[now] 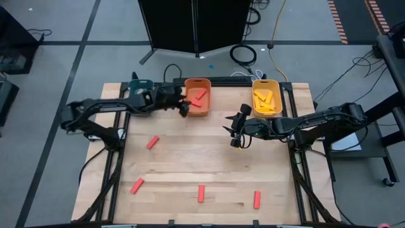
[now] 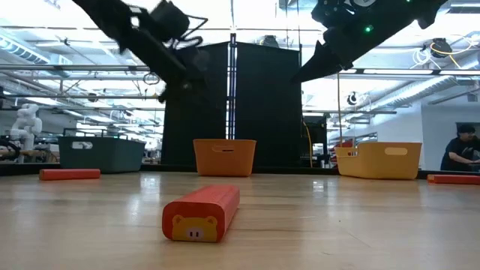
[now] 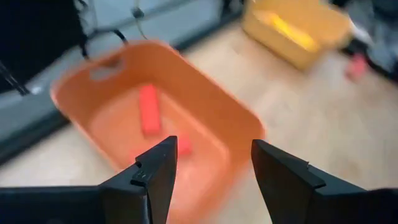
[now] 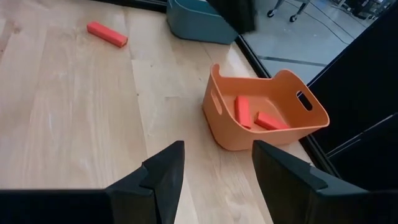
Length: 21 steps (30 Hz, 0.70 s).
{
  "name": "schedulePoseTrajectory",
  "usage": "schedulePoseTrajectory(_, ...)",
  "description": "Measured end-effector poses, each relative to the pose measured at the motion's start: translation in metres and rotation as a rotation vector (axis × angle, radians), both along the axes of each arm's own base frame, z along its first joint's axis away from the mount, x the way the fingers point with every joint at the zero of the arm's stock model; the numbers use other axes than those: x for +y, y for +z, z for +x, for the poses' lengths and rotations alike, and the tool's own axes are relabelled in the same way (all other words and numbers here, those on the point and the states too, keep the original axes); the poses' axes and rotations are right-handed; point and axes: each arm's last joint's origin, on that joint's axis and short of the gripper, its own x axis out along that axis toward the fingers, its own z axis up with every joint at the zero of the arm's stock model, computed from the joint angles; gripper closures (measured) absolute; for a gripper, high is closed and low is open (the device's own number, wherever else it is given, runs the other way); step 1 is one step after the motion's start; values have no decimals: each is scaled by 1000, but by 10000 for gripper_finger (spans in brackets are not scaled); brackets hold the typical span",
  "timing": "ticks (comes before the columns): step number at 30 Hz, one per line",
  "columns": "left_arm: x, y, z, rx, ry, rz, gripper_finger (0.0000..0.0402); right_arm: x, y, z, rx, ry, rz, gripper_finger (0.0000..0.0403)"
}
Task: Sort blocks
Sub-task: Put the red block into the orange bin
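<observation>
Two red blocks (image 4: 255,114) in orange bin (image 4: 219,121); yellow blocks (image 1: 265,99) in yellow bin (image 1: 266,82).

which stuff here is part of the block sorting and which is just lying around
Job:
red blocks on the table
red blocks in the orange bin
yellow blocks in the yellow bin
teal bin

Lying about:
cables on the floor
black cabinet

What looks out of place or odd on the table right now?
Nothing damaged or spilled. Four red blocks lie scattered at different angles on the table, not yet in the orange bin. Both pincers are open and empty.
</observation>
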Motion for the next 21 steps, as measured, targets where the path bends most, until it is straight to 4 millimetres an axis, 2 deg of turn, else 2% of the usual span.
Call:
schedulePoseTrajectory(4, -30, 1, -19, 174, -63, -102, 199, 0, -1, 0, 11, 1, -3, 220)
schedulePoseTrajectory(10, -64, -20, -42, 499, 0, -341, 199, 0, -1, -1, 37, 21, -38, 220)
schedulePoseTrajectory(16, -79, -41, -58, 812, 105, -475, 199, 0, -1, -1, 49, 34, -61, 220)
schedulePoseTrajectory(21, -82, -52, -57, 916, 93, -511, 199, 0, -1, -1, 49, 34, -61, 220)
